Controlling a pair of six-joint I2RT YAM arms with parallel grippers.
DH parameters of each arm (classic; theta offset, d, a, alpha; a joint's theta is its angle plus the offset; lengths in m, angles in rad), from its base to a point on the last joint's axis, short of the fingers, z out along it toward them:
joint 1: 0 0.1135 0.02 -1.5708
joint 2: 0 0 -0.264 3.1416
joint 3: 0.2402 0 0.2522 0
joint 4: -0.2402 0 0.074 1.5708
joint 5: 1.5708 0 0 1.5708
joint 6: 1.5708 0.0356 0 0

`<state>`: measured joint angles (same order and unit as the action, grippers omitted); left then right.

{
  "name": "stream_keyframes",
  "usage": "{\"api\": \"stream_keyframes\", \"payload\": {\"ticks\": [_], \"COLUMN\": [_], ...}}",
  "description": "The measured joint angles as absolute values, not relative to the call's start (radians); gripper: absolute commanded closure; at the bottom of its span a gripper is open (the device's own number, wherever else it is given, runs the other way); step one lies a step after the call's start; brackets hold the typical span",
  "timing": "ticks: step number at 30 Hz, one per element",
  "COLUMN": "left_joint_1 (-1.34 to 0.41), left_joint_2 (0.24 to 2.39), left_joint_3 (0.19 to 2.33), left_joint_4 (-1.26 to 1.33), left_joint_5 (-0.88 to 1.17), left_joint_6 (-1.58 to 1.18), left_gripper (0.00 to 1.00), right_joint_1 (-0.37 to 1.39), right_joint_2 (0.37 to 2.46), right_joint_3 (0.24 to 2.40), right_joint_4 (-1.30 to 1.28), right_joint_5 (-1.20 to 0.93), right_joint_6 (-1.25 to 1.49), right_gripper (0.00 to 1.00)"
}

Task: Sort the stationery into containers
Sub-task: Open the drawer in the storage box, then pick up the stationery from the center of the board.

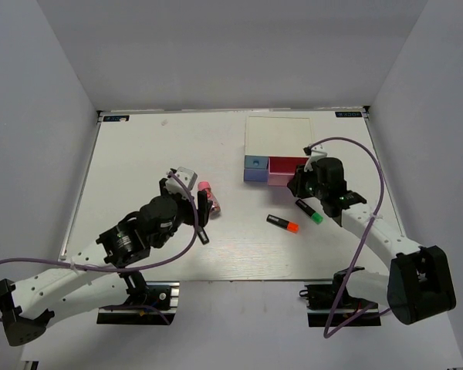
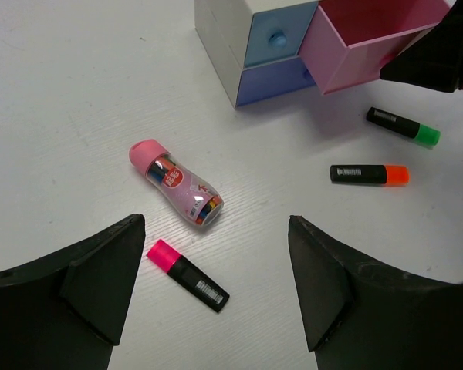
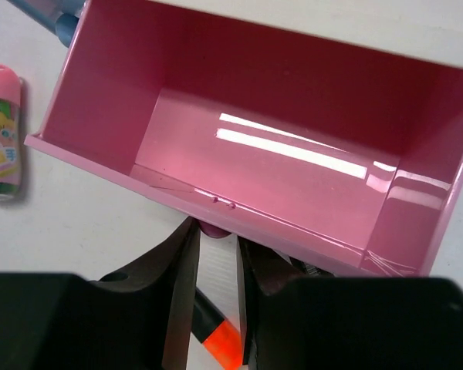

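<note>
Left gripper (image 2: pixel 216 235): spread wide over pink-capped clear plastic bottle (image 2: pixel 177 185) | right gripper (image 3: pixel 214 235): clamped on knob (image 3: pixel 213 227) of pink plastic drawer (image 3: pixel 92 92), 2–3 o'clock from bottle

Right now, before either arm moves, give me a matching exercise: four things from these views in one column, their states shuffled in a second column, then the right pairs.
Things
1. pink drawer
2. blue drawer
3. orange-ended marker
4. right gripper

States
A. lying loose on the table
B. closed on a drawer's knob
C. pulled out, nothing inside
D. pushed in

Pairs: 1-C, 2-D, 3-A, 4-B
</note>
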<state>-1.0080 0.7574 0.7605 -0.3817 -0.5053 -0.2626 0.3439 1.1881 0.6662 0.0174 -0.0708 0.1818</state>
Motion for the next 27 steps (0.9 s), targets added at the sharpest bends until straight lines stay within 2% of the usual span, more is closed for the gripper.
{"api": "stream_keyframes", "payload": {"ticks": [5,6,9,10,12,13,16,18,21,22,25,26,27], "left_joint_1": [-1.008,-1.008,-1.008,-1.008,-1.008,-1.008,-1.008,-1.008,-1.008,-1.007,-1.003,-1.001,-0.998], "left_joint_2": [0.795,0.803,0.829,0.841,0.867,0.881,0.923,0.945,0.983,1.003,1.083,1.114,1.153], "left_joint_3": [0.76,0.76,0.76,0.76,0.76,0.76,0.76,0.76,0.761,0.761,0.768,0.775,0.789], "left_joint_4": [-0.382,-0.381,-0.381,-0.381,-0.381,-0.381,-0.382,-0.382,-0.379,-0.379,-0.376,-0.382,-0.394], "left_joint_5": [-0.504,-0.504,-0.504,-0.504,-0.503,-0.503,-0.503,-0.503,-0.505,-0.508,-0.525,-0.536,-0.55], "left_joint_6": [-0.263,-0.263,-0.263,-0.263,-0.264,-0.268,-0.279,-0.292,-0.323,-0.337,-0.384,-0.403,-0.426], "left_gripper": [0.15,0.15,0.15,0.15,0.15,0.15,0.13,0.12,0.11,0.11,0.1,0.1,0.1], "right_joint_1": [0.343,0.343,0.342,0.342,0.343,0.343,0.342,0.342,0.342,0.342,0.342,0.342,0.342], "right_joint_2": [1.156,1.149,1.132,1.128,1.121,1.116,1.084,1.046,0.97,0.944,0.883,0.868,0.855], "right_joint_3": [0.648,0.643,0.638,0.633,0.62,0.612,0.597,0.591,0.59,0.59,0.59,0.59,0.59], "right_joint_4": [0.001,-0.002,-0.03,-0.046,-0.072,-0.083,-0.115,-0.131,-0.143,-0.147,-0.176,-0.186,-0.197], "right_joint_5": [-0.098,-0.104,-0.131,-0.141,-0.158,-0.168,-0.189,-0.205,-0.244,-0.266,-0.355,-0.381,-0.413], "right_joint_6": [0.175,0.174,0.169,0.167,0.161,0.155,0.148,0.137,0.109,0.094,0.043,0.023,0.004], "right_gripper": [0.75,0.67,0.54,0.46,0.37,0.26,0.14,0.14,0.23,0.33,0.51,0.7,0.8]}}
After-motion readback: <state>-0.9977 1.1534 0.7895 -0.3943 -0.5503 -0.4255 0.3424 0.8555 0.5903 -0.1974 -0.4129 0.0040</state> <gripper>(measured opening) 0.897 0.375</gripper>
